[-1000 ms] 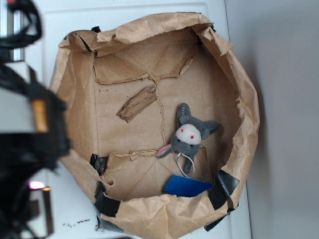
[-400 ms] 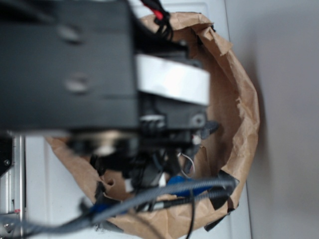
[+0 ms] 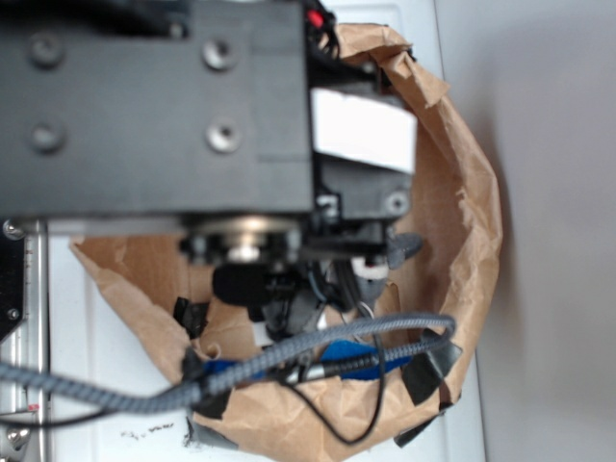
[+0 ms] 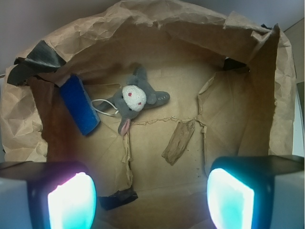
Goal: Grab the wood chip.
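Brown and streaky, the wood chip lies flat on the paper bag's floor, right of the grey plush toy and well apart from the blue piece. My pincer hangs spread wide above it, touching nothing. From the exterior view, my arm hides the chip.
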### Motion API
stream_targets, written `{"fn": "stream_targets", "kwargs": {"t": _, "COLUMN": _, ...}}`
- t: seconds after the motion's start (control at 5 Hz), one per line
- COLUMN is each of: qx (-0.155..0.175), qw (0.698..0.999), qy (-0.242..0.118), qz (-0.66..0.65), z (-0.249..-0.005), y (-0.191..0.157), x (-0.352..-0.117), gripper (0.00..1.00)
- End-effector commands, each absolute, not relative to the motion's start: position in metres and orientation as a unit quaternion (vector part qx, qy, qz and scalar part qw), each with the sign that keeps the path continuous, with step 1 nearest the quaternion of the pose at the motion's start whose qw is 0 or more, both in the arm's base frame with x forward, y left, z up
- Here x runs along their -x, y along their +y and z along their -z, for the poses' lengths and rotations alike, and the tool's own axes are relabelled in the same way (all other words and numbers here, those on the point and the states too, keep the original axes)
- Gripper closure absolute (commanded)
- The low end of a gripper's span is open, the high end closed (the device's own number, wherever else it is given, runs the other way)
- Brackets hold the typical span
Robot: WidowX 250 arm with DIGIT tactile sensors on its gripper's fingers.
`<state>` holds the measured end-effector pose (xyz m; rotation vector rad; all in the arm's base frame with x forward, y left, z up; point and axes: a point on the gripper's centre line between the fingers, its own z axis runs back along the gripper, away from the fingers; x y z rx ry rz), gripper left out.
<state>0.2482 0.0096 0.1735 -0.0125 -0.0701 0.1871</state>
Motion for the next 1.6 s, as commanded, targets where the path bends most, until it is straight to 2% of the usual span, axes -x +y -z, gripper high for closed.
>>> {"fn": "stream_targets", "kwargs": {"t": 0.0, "qx": 0.006, "qw": 0.994, "qy": -0.059, "qz": -0.097, "z": -0.186, "y": 0.014, "x": -0.25, "gripper": 0.0}}
{"fn": "stream_targets", "kwargs": {"t": 0.2, "qx": 0.008, "qw": 0.991, "qy": -0.026, "qz": -0.135, "z": -0.156, "y": 0.026, "x": -0.26, "gripper": 0.0}}
{"fn": "stream_targets", "kwargs": {"t": 0.4, "qx": 0.041, "qw": 0.985, "qy": -0.028, "qz": -0.168, "z": -0.13, "y": 0.033, "x": -0.259, "gripper": 0.0}}
{"fn": "stream_targets", "kwargs": {"t": 0.8, "qx": 0.044, "qw": 0.969, "qy": -0.061, "qz": -0.235, "z": -0.11, "y": 0.047, "x": -0.244, "gripper": 0.0}}
{"fn": "stream_targets", "kwargs": {"t": 1.0, "qx": 0.015, "qw": 0.967, "qy": -0.072, "qz": -0.243, "z": -0.087, "y": 0.046, "x": -0.249, "gripper": 0.0}}
{"fn": "stream_targets", "kwargs": {"t": 1.4, "qx": 0.001, "qw": 0.964, "qy": -0.092, "qz": -0.251, "z": -0.071, "y": 0.048, "x": -0.247, "gripper": 0.0}}
